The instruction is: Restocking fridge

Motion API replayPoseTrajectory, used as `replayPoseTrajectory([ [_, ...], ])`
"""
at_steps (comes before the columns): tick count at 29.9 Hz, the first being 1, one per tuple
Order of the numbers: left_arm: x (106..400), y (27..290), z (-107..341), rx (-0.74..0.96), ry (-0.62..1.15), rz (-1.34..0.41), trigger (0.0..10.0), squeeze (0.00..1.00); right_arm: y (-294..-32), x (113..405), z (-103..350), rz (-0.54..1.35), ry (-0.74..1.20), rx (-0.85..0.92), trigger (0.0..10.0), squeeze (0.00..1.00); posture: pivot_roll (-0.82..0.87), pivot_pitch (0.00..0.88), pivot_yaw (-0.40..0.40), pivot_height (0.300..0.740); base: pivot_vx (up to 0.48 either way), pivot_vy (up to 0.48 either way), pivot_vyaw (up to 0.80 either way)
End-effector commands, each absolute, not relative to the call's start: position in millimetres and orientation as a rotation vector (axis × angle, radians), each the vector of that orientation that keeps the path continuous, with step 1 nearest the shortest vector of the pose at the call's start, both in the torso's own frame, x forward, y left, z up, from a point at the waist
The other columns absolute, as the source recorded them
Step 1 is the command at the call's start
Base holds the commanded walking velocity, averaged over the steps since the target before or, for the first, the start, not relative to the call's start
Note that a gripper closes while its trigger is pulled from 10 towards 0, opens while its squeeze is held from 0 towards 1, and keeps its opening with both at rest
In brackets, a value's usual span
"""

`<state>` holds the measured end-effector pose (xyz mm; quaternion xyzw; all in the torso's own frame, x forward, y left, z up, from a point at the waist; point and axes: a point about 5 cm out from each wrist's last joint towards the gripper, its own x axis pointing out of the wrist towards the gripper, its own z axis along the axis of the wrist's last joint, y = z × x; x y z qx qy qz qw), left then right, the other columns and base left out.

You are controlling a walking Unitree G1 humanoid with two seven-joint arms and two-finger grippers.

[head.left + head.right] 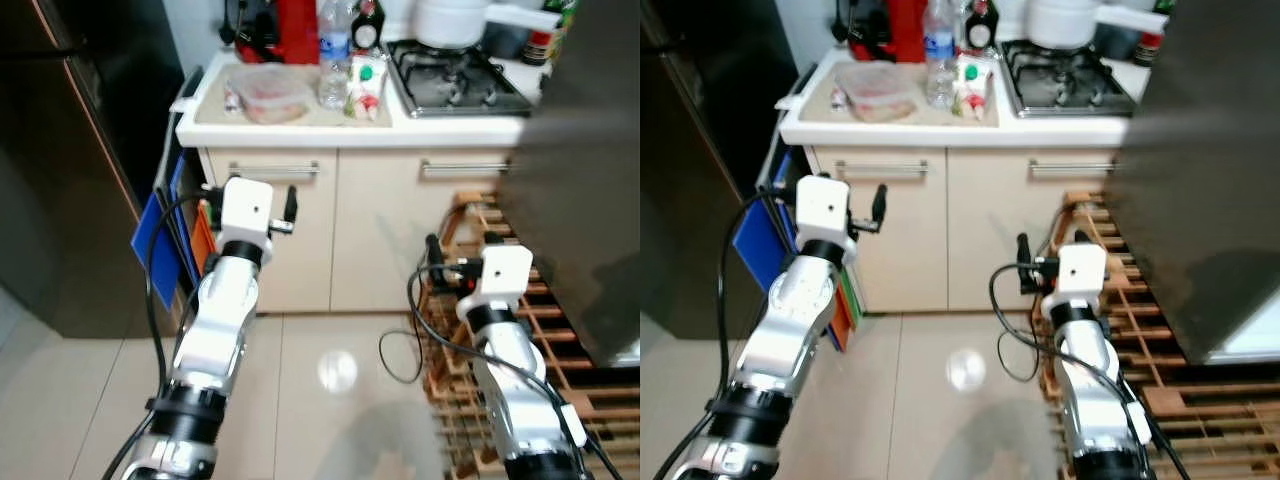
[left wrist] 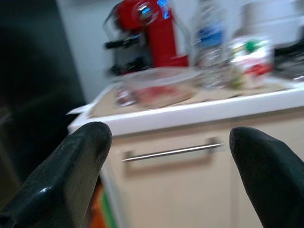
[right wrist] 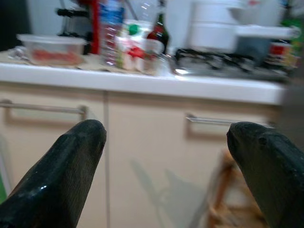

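Both pincers, left [image 2: 166, 180] and right [image 3: 166, 175], gaped wide and empty, raised short of the white tabletop [image 1: 300, 130]. Approach step: next, reach the clear lidded food container [image 1: 268, 92] there.

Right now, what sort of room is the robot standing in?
A home kitchen, most likely: a gas hob set into a white counter, a red coffee machine at the back, and cream cupboard doors below.
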<state>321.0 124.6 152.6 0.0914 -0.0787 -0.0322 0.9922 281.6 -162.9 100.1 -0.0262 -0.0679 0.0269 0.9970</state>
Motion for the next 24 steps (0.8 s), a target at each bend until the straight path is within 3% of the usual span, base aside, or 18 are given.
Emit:
replayPoseTrajectory([
  [1,322.6,127.0,154.9,0.190,-0.162,-0.056,10.0,0.00,-159.0,282.5,100.3,0.066,-0.140,-0.056,10.0,0.00,0.03,0.000,0.035,0.740,0.480,0.000,0.00],
  [12,323.3,126.3,155.7,0.186,-0.171,-0.056,10.0,0.00,-157.5,285.3,102.7,0.073,-0.156,-0.068,10.0,0.00,0.03,0.000,0.031,0.740,0.480,0.000,0.00],
  [24,323.3,124.1,155.4,0.133,-0.136,-0.084,10.0,0.00,-147.3,299.4,153.2,0.116,-0.318,-0.052,10.0,0.00,0.03,0.000,0.030,0.740,0.480,0.000,0.00],
])
